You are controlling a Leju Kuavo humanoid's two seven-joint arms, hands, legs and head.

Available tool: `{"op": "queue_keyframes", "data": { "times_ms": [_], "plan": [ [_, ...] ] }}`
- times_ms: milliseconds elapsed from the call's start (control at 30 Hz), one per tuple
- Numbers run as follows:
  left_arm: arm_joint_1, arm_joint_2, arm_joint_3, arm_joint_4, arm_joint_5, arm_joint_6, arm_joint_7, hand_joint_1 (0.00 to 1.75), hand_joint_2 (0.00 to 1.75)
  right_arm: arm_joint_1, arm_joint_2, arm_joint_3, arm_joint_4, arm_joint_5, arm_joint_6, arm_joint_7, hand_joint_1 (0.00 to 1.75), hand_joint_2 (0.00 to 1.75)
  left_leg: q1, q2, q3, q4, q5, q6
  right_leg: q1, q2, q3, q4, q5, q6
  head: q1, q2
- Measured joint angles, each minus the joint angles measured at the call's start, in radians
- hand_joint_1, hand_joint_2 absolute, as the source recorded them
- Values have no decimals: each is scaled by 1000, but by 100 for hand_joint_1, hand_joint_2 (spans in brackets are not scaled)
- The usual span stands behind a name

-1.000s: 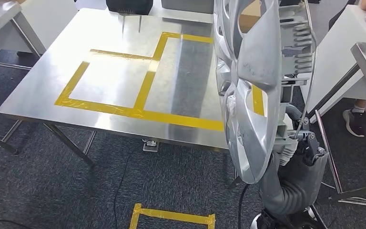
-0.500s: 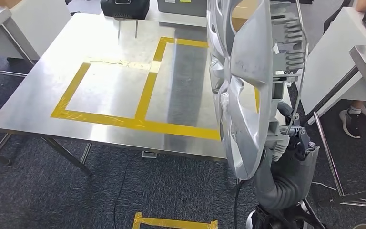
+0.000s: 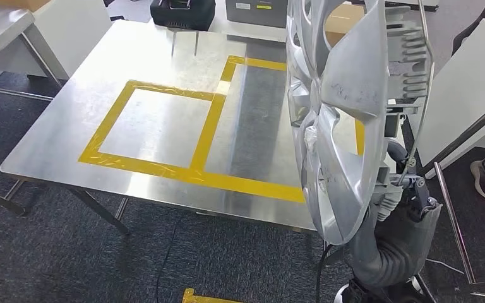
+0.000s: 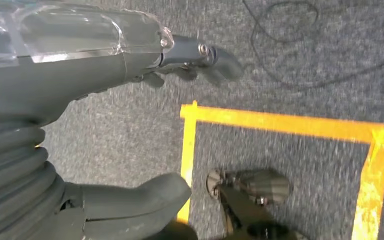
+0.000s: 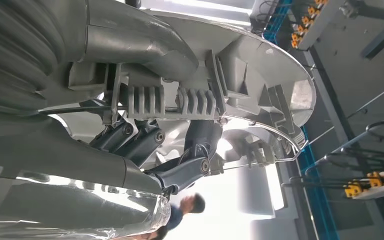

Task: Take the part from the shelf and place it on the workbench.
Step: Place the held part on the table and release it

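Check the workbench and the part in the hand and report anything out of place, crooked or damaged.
Nothing looks damaged. The silver wheel cover stands on edge in the right hand, beside the workbench's near right corner, not yet laid down. The yellow tape lies slightly wrinkled along its near strip.

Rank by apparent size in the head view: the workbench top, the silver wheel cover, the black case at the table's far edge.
1. Workbench top
2. Wheel cover, though enlarged by nearness to the camera
3. Black case, partly cropped
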Motion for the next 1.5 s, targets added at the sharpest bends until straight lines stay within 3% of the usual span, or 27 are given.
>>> {"op": "queue_keyframes", "data": {
  "times_ms": [67,167,200,233,300,367,467,567,600,667,700,733,767,833,867,900,1000,1100,1167,1233,1267,1300,1333,1400,1433,1500],
  "plan": [
    [-1,0,0,0,0,0,0,0,175,1,0,0,-1,0,0,0,175,175,-1,-2,-14,27,-17,-9,-8,-3,30,-47,-4,0,-4,0],
    [1,2,0,0,0,0,0,0,175,0,1,0,-2,0,0,0,175,175,4,-6,-114,191,-67,-22,-13,-6,60,-69,-14,6,-25,0],
    [2,2,0,0,0,0,0,0,175,1,1,0,-1,0,0,0,175,175,6,-6,-148,234,-67,-26,-13,-6,68,-68,-22,8,-30,0],
    [3,4,0,0,0,0,0,0,175,1,1,0,0,0,0,0,175,175,9,-6,-167,244,-48,-29,-14,-5,77,-67,-30,11,-35,0],
    [5,7,0,0,0,0,0,0,175,2,1,0,3,0,0,0,175,175,12,-3,-152,158,41,-33,-16,-4,101,-62,-51,19,-42,0],
    [5,8,0,0,0,0,1,0,175,0,1,0,3,-2,0,0,175,175,11,2,-110,56,98,-30,-17,-3,117,-55,-72,32,-50,0],
    [3,9,0,0,0,0,4,0,175,-2,1,0,3,-3,0,-1,175,175,3,3,-90,19,83,-9,-16,-1,121,-52,-85,49,-54,0],
    [3,9,0,0,0,0,6,0,175,-2,1,0,3,-4,1,-1,175,175,8,1,-79,11,73,10,-18,-2,110,-23,-111,61,-46,0],
    [3,9,0,0,0,0,6,0,175,-2,1,0,3,-5,1,-1,175,175,10,2,-72,9,69,16,-18,-3,87,24,-132,65,-41,0],
    [3,8,0,0,0,0,6,0,175,-2,1,0,3,-6,2,-1,175,175,9,4,-61,8,59,23,-19,-2,6,165,-178,70,-29,0],
    [3,8,0,0,0,0,6,0,175,-1,1,1,4,-7,2,0,175,175,9,4,-56,8,54,25,-19,-2,-34,222,-188,71,-25,0],
    [4,8,0,0,0,0,6,0,175,0,1,1,5,-9,2,0,175,175,8,4,-48,8,48,25,-19,-2,-61,248,-176,70,-21,0],
    [4,8,0,0,0,0,6,0,175,0,1,1,6,-12,2,1,175,175,8,3,-39,8,42,26,-19,-2,-69,235,-144,70,-19,0],
    [4,8,0,0,0,0,6,0,175,0,1,0,8,-20,2,5,175,175,7,0,-20,8,29,26,-23,-2,-41,123,-44,75,-13,0],
    [3,8,0,0,0,0,6,0,175,1,1,0,8,-23,2,6,175,175,5,-2,-13,9,22,25,-24,-1,-21,65,-7,82,-10,0],
    [2,9,0,0,0,0,6,0,175,0,1,0,9,-26,2,8,175,175,2,-4,-11,11,17,21,-26,-1,-4,19,5,83,-8,0],
    [2,10,0,0,0,0,7,0,175,1,1,1,9,-29,3,9,175,175,-7,-5,-15,12,14,18,-29,1,13,-25,-6,81,-14,0],
    [1,9,0,0,0,0,7,0,175,1,1,0,7,-31,3,10,175,175,-3,-3,14,-39,35,32,-29,1,24,-42,-4,88,-28,0],
    [0,7,0,0,0,0,6,0,175,-1,1,0,6,-31,3,10,175,175,5,0,42,-81,51,35,-27,1,3,12,-37,89,-25,0],
    [1,7,0,0,0,0,6,0,175,-1,1,0,7,-31,3,10,175,175,5,1,54,-91,51,34,-30,2,-56,131,-83,92,-17,0],
    [1,7,0,0,0,0,6,0,175,0,1,0,7,-32,3,10,175,175,6,0,57,-91,48,31,-33,1,-83,179,-93,95,-15,0],
    [1,7,0,0,0,0,6,0,175,0,1,1,8,-32,3,10,175,175,7,-1,62,-90,43,26,-36,1,-96,195,-85,98,-14,0],
    [2,7,0,0,0,0,6,0,175,1,1,1,10,-33,3,10,175,175,10,-3,68,-88,37,20,-40,0,-91,173,-57,101,-14,0],
    [2,7,0,0,0,0,6,0,175,1,1,0,12,-33,3,10,175,175,17,-7,78,-81,21,4,-45,-1,-43,59,14,109,-11,0],
    [1,8,0,0,0,0,6,0,175,0,1,0,13,-33,3,10,175,175,18,-8,79,-74,12,-6,-46,-1,-18,5,32,109,-7,0],
    [0,10,0,-1,0,0,6,0,175,0,1,1,14,-33,3,10,175,175,16,-7,74,-66,1,-22,-42,2,0,-31,23,94,-7,0]
  ]
}}
